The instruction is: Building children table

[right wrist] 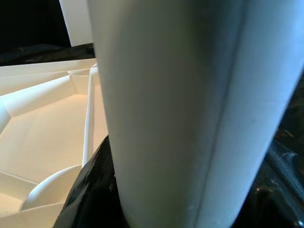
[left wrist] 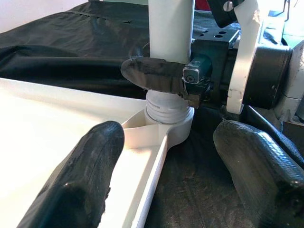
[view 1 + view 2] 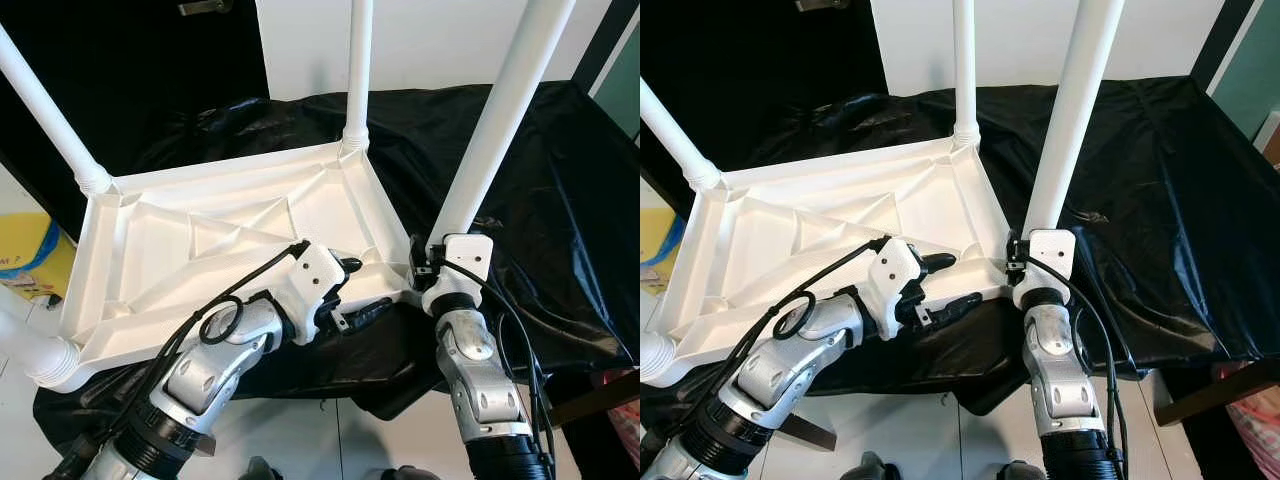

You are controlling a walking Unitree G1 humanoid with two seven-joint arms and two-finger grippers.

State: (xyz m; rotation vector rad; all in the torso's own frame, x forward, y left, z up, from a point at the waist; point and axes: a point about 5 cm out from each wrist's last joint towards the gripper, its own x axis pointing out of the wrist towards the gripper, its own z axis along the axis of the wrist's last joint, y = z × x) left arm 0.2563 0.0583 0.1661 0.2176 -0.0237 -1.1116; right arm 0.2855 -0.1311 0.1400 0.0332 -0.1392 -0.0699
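Note:
A white children's table top [image 3: 200, 250] lies upside down on a black cloth. White legs stand up from its corners: two at the far side [image 3: 50, 110] [image 3: 358, 70], one at the near right [image 3: 495, 120], and one at the near left [image 3: 30, 350], cut off by the picture's edge. My right gripper [image 3: 425, 265] is shut on the near right leg just above its threaded socket [image 2: 168, 118]; one of its black fingers [image 2: 152, 73] wraps across the leg [image 2: 170, 28]. My left gripper [image 3: 358, 290] stands open, its fingers [image 2: 80, 175] straddling the top's near rim beside that corner.
The black cloth [image 3: 560, 200] covers a low platform and hangs over its front edge. A yellow object [image 3: 30, 255] lies on the floor at the left. A wooden piece [image 3: 600, 395] juts in at the lower right. A white wall stands behind.

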